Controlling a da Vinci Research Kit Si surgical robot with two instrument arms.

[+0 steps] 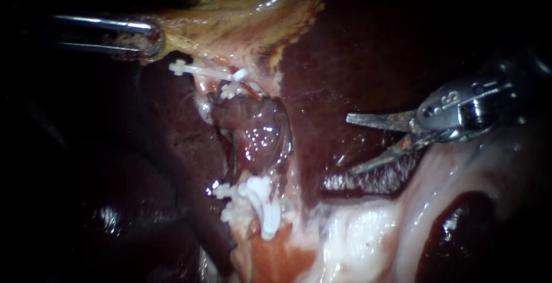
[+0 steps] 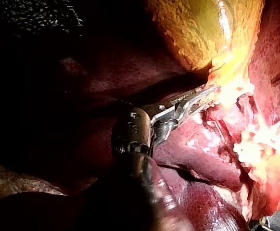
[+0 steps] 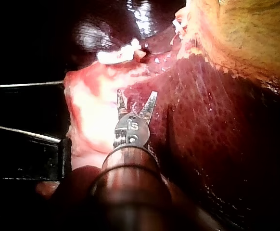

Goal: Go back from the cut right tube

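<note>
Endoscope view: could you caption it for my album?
Left instrument grips the gallbladder; right instrument, jaws open, hangs clear of the white clips.

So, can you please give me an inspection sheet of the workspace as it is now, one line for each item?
Surface: liver, dark red, wet.
Job's things: gallbladder; white upper clips below it; lower clips on pale tissue; the tube's cut ends cannot be told.
Clutter: nothing seen.
Instruments: left instrument, jaws shut on the gallbladder's edge; right instrument, jaws open, empty, over the liver, apart from the clips.
Cables: nothing seen.
Surroundings: dark; two thin bright lines beside the pale tissue, kind unclear.
</note>
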